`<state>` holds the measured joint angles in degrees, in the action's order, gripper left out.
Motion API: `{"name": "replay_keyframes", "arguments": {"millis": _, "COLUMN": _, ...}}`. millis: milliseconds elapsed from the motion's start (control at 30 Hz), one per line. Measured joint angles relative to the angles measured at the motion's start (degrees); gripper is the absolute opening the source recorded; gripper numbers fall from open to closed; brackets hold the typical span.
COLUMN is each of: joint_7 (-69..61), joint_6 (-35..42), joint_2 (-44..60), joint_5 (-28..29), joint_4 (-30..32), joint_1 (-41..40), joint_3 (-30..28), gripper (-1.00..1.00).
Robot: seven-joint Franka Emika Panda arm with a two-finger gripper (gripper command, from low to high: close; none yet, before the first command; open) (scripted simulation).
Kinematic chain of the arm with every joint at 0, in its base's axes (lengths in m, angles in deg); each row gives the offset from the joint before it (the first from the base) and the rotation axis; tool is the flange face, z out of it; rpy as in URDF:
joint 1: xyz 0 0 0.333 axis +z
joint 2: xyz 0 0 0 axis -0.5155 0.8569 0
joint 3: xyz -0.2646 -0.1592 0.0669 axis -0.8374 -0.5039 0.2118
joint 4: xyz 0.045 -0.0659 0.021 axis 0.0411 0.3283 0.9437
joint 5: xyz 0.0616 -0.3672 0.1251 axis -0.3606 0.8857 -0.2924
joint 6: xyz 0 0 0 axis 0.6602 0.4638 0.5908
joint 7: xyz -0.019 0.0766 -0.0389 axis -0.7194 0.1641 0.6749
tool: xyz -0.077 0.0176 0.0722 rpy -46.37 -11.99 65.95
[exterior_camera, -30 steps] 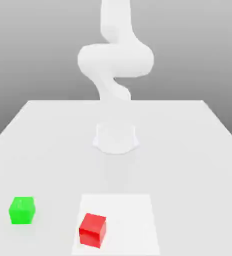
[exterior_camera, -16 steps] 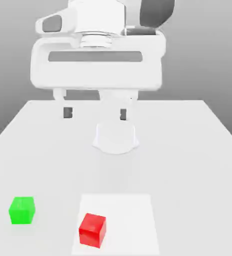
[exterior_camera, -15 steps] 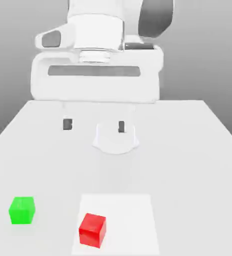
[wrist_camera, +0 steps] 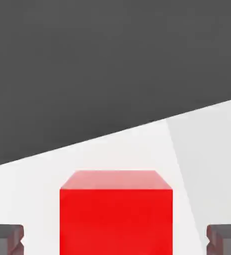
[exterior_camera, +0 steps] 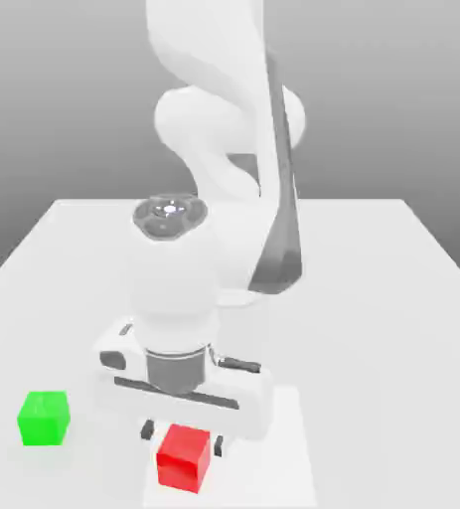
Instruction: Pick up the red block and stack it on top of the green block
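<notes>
The pick-up step is shown under way: the gripper [exterior_camera: 182, 437] is seen lowered over the red block [exterior_camera: 184, 457], which rests on a paler square patch [exterior_camera: 273, 447] of the tabletop [exterior_camera: 373, 298], toward the near edge in the exterior view. In the hand view, the red block [wrist_camera: 116, 214] is framed between the two dark fingertips [wrist_camera: 5, 238], with a visible gap left on either side; the jaws are thus released, straddling the cube but not yet pressed against it. The green block [exterior_camera: 44, 418] is seen well apart, toward the exterior view's left, standing alone on the tabletop. The grasp is judged not yet made. For the next move, the jaws would need to be closed squarely on the cube's opposite faces before it is lifted clear, carried across and set down flush on the green block.
</notes>
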<state>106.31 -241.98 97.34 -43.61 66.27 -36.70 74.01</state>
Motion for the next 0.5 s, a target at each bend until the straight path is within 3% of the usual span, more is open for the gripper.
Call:
{"name": "replay_keyframes", "arguments": {"millis": 200, "joint_7": 0.1, "joint_6": -0.2, "joint_2": 0.2, "joint_5": 0.1, "joint_4": 0.0, "joint_1": -0.1, "joint_3": 0.1, "gripper": -1.00}}
{"name": "replay_keyframes", "arguments": {"millis": 367, "joint_7": 0.3, "joint_6": 7.3, "joint_2": -8.6, "joint_5": 0.6, "joint_4": 1.3, "joint_1": 0.0, "joint_3": -0.2, "gripper": -1.00}}
{"name": "replay_keyframes", "arguments": {"millis": 500, "joint_7": -7.2, "joint_6": 10.2, "joint_2": -12.1, "joint_5": 0.9, "joint_4": 1.9, "joint_1": -4.6, "joint_3": -3.6, "gripper": -1.00}}
